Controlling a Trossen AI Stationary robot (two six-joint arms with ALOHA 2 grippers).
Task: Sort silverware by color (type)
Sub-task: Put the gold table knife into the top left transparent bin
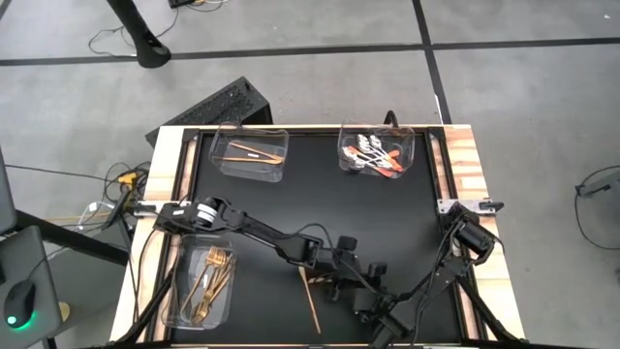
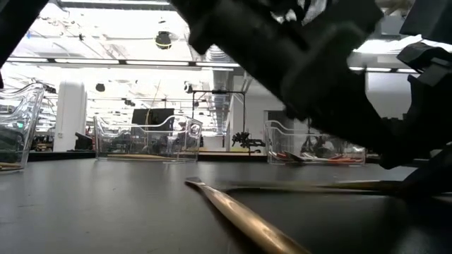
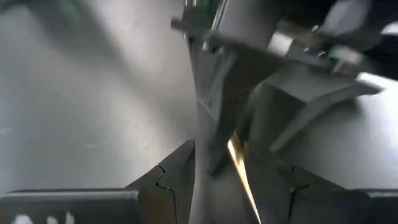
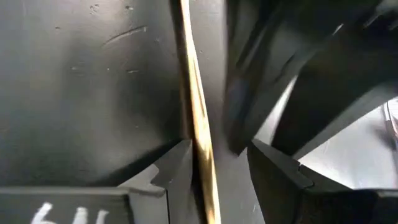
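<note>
High view: found most silverware [image 1: 211,279] binned, two gold utensils [image 1: 310,296] left beside half-open, empty-looking left gripper [image 1: 351,288] and right gripper [image 1: 373,312].

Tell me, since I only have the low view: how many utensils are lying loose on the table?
Observer: Two gold utensils, seen from above.
Operator: Which tray holds knives?
Observer: The far left tray.
Operator: Is the right end effector gripping a loose one?
Observer: No. Its wrist view shows the right end effector open, with one between its fingers.
</note>
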